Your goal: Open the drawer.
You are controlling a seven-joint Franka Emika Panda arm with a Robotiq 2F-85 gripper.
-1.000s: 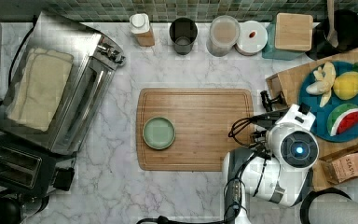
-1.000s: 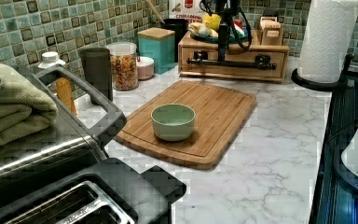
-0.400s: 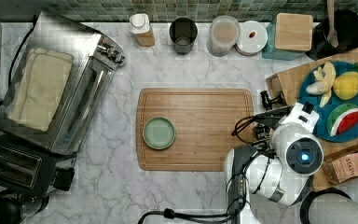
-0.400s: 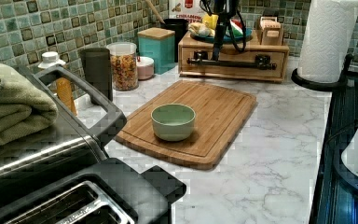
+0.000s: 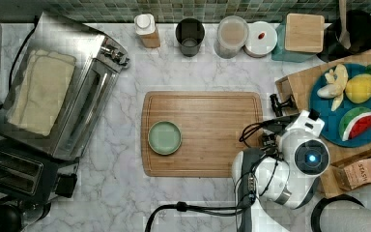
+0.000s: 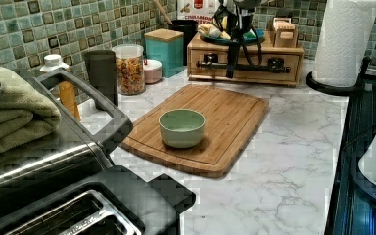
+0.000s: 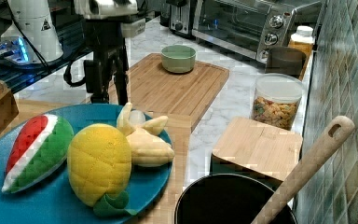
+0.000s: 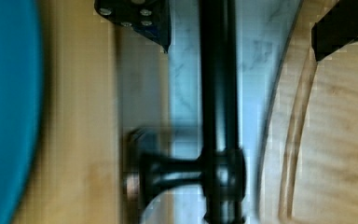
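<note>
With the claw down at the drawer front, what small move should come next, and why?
Probably shut the claw on the black bar handle, then pull toward the cutting board. In the wrist view the fingers stand apart on either side of the bar, and in the left view the drawer looks closed, flush with its stand.

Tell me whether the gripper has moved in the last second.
Yes. In the left view the gripper has come down against the drawer front, its tips now level with the black bar handle.
</note>
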